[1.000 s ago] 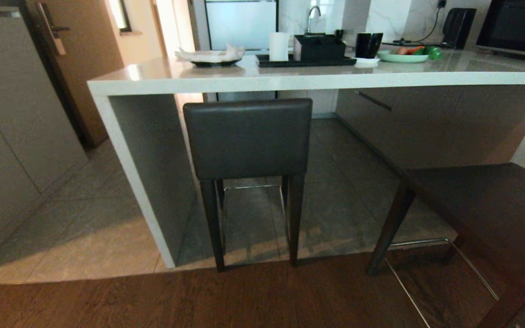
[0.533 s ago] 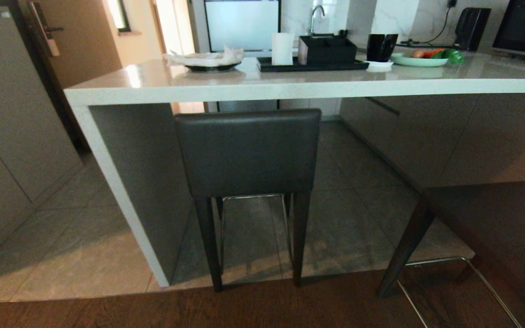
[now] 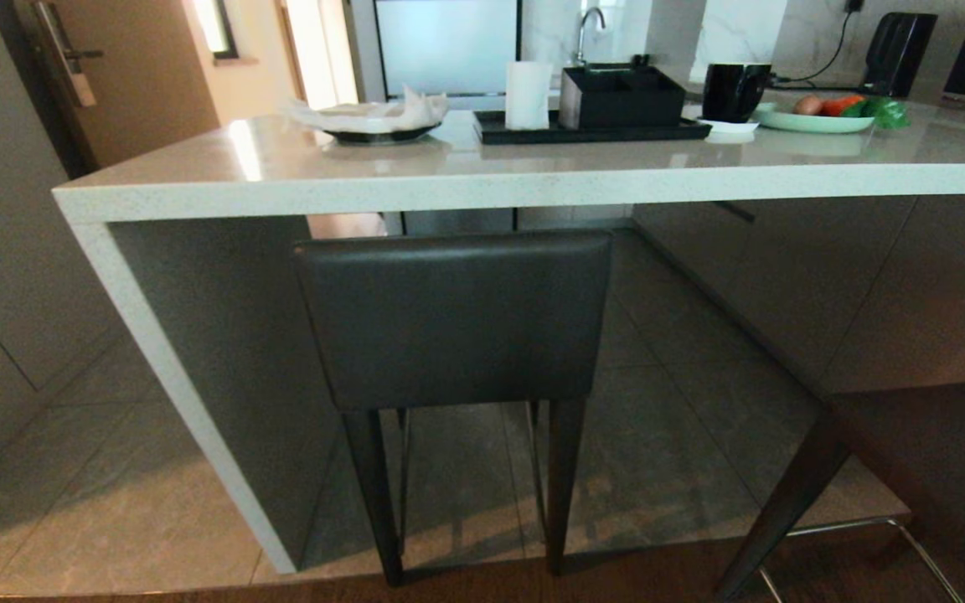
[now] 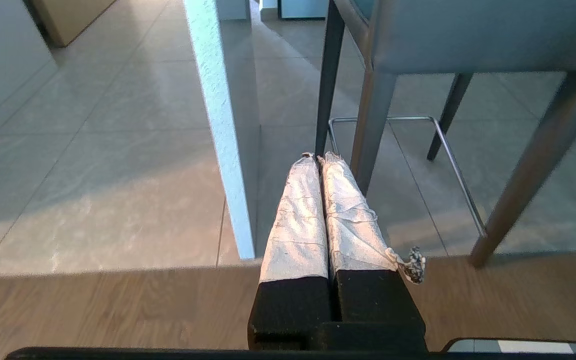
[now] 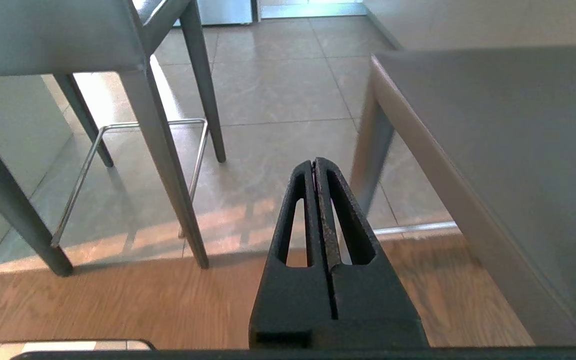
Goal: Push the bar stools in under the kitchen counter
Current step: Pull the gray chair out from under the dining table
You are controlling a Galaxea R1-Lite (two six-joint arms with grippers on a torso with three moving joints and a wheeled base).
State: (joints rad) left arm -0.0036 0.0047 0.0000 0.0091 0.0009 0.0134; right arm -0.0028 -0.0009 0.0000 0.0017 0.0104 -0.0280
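One bar stool (image 3: pixel 453 318) stands at the kitchen counter (image 3: pixel 482 188), its dark grey backrest just below the thick white edge and its seat under the top. The second bar stool (image 3: pixel 935 461) stands out from the counter at the lower right, showing only its dark seat, one leg and its footrest bar. Neither gripper shows in the head view. My left gripper (image 4: pixel 316 157), with cloth-wrapped fingers, is shut and empty, low over the floor before the first stool's legs (image 4: pixel 373 110). My right gripper (image 5: pixel 314 162) is shut and empty between the first stool (image 5: pixel 158 140) and the second stool's seat (image 5: pixel 508 125).
The counter's white side panel (image 4: pixel 215 125) stands left of the first stool. On the top are a black tray (image 3: pixel 587 130) with a box and paper roll, a black mug (image 3: pixel 734 90), a green plate (image 3: pixel 817 121) and a dish (image 3: pixel 369 126). Cabinets and a door stand left.
The whole head view has shifted: the camera has come closer to the counter, so counter and first stool look larger. The stool's legs stay at the tile-wood border. The second stool only appears shifted toward the lower right corner.
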